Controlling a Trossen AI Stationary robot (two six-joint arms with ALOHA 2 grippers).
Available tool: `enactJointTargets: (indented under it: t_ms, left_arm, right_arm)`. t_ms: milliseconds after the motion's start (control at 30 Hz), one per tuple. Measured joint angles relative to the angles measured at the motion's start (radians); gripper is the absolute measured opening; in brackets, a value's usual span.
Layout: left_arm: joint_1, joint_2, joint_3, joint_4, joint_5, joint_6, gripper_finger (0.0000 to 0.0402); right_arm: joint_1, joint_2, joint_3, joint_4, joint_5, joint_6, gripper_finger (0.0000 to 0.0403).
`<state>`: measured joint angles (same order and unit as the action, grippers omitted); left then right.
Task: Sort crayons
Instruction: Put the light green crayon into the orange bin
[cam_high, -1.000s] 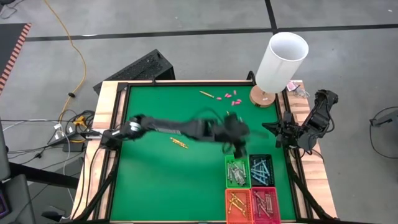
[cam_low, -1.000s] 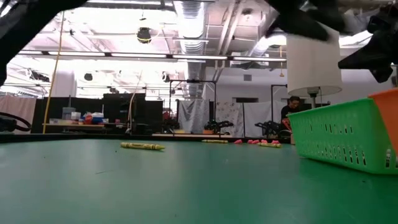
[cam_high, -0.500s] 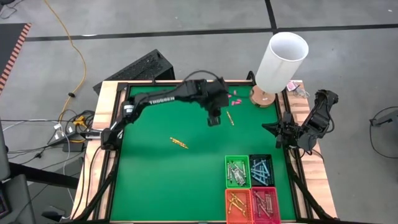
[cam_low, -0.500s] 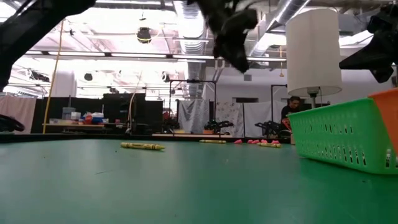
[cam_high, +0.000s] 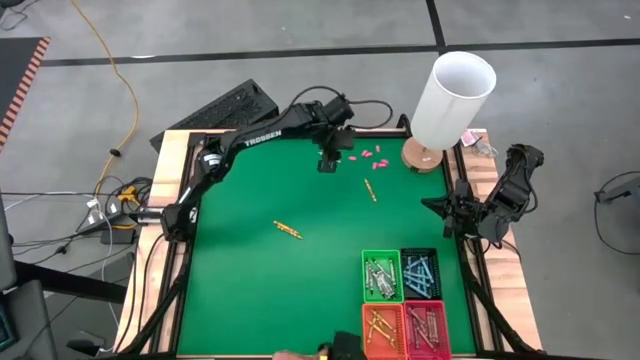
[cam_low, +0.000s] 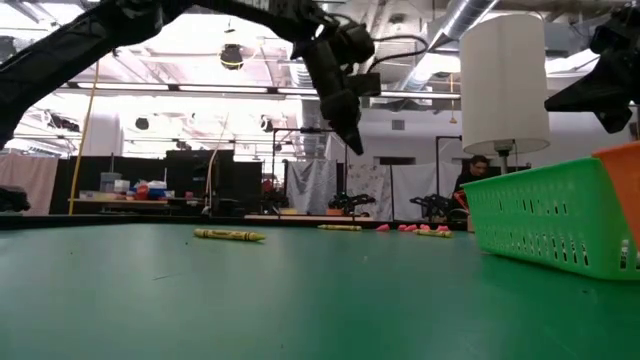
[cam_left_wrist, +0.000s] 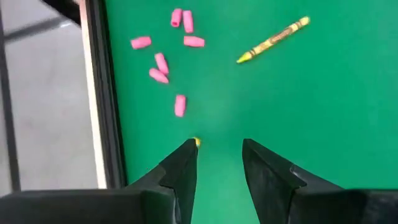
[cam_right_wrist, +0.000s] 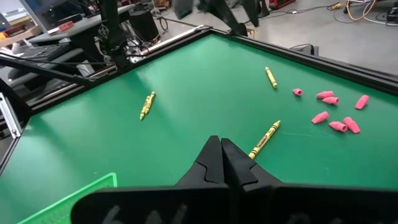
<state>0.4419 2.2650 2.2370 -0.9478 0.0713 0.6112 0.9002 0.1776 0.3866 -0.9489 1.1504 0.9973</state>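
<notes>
Mostly sorted, a few strays left. Near edge: four bins hold the sorted crayons; orange bin (cam_high: 382, 329) has yellow-orange sticks, red bin (cam_high: 427, 329) brownish-red ones, green bin (cam_high: 381, 276) grey-white, black bin (cam_high: 420, 274) light blue; exact counts too small to tell.

Mid-table: two yellow crayons lie side by side on the green mat (cam_high: 240, 290), well apart from the bins; third yellow crayon (cam_high: 369, 190) lies farther back, nearer the lamp (cam_high: 452, 100).

Far edge: fourth yellow crayon (cam_right_wrist: 271, 76) by the back rail; in the left wrist view its tip peeks out just beside one finger; left gripper (cam_high: 327, 160) hangs above it, jaws apart, nothing between them. Pink stubs (cam_high: 368, 155) just beside it are not crayons, my read is leave them.

Right gripper (cam_right_wrist: 221, 163) parked over the right edge of the table, fingers pressed together, empty.

Judgement: four yellow ones outstanding, all bound for the orange bin; far one looks like the next pick.
</notes>
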Motion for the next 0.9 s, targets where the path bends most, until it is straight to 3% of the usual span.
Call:
enactJointTargets:
  t_ms: [333, 900]
  left_arm:
    - [0.067, 0.122, -0.001, -0.029, 0.019, 0.204, 0.0119]
    - [0.157, 0.16, -0.001, 0.046, 0.091, 0.283, 0.0119]
  right_arm:
    - [0.0, 0.004, 0.0, -0.004, 0.024, -0.006, 0.0]
    - [0.0, 0.006, 0.0, -0.008, 0.056, -0.003, 0.0]
